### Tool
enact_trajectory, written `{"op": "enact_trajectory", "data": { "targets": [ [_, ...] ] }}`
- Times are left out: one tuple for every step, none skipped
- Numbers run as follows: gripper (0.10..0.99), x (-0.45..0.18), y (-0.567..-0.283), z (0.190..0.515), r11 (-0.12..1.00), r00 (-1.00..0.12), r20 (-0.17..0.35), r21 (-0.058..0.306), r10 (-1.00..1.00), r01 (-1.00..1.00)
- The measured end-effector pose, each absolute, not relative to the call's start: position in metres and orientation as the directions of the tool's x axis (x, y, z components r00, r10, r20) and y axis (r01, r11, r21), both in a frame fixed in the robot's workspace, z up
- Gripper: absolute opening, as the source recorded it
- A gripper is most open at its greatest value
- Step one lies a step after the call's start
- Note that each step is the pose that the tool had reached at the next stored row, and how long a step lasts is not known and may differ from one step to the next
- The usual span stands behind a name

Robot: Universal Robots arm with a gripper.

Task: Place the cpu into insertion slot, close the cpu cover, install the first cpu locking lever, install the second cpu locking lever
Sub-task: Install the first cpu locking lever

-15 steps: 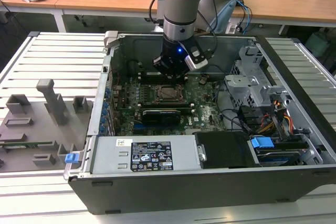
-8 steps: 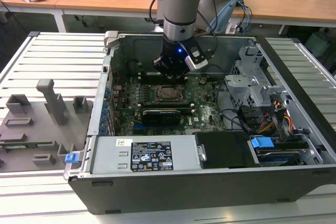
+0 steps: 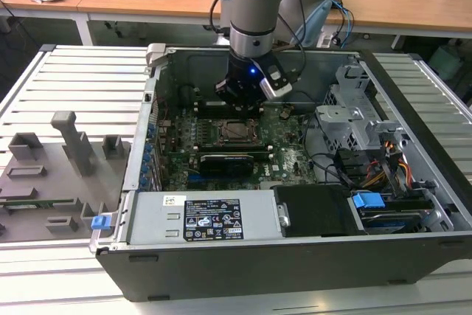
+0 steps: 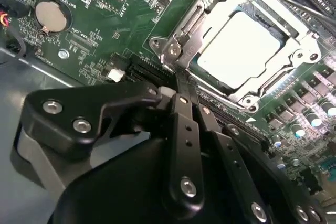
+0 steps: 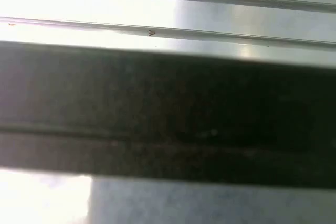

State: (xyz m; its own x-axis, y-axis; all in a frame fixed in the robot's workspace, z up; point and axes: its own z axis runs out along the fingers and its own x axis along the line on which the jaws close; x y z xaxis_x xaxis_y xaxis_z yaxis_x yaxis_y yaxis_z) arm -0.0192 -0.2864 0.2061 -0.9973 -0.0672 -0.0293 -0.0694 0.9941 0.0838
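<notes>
One cpu (image 4: 239, 51) sits seated in the slot (image 4: 273, 85), with the cover (image 4: 210, 3) lying closed around it. The gripper (image 4: 178, 74) hangs just beside the socket's corner, its jaws pressed together, apart from the chip.

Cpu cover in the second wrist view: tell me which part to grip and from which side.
Grip the cpu cover by its outer rim at the corner nearest the gripper, probably coming in low and edge-on from that side. It lies flat over the socket, framing the chip, so its face offers nothing to pinch; only the thin metal edge does.
</notes>
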Motion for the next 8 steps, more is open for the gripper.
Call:
{"op": "enact_trajectory", "data": {
  "targets": [
    [0.106, -0.0192, -0.2864, 0.2111, 0.994, -0.997, -0.029, 0.084, -0.067, -0.069],
    [0.106, -0.0192, -0.2864, 0.2129, 0.994, -0.997, -0.029, 0.084, -0.067, -0.069],
    [0.106, -0.0191, -0.2864, 0.2128, 0.994, -0.997, -0.029, 0.084, -0.067, -0.070],
    [0.106, -0.0191, -0.2868, 0.2129, 0.994, -0.997, -0.029, 0.084, -0.067, -0.070],
    [0.106, -0.0191, -0.2879, 0.2129, 0.994, -0.997, -0.029, 0.084, -0.067, -0.069],
    [0.106, -0.0192, -0.2891, 0.2129, 0.994, -0.997, -0.029, 0.084, -0.067, -0.069],
    [0.106, -0.0192, -0.2899, 0.2129, 0.994, -0.997, -0.029, 0.084, -0.067, -0.069],
    [0.106, -0.0192, -0.2908, 0.2129, 0.994, -0.997, -0.029, 0.084, -0.067, -0.069]
  ]
}}
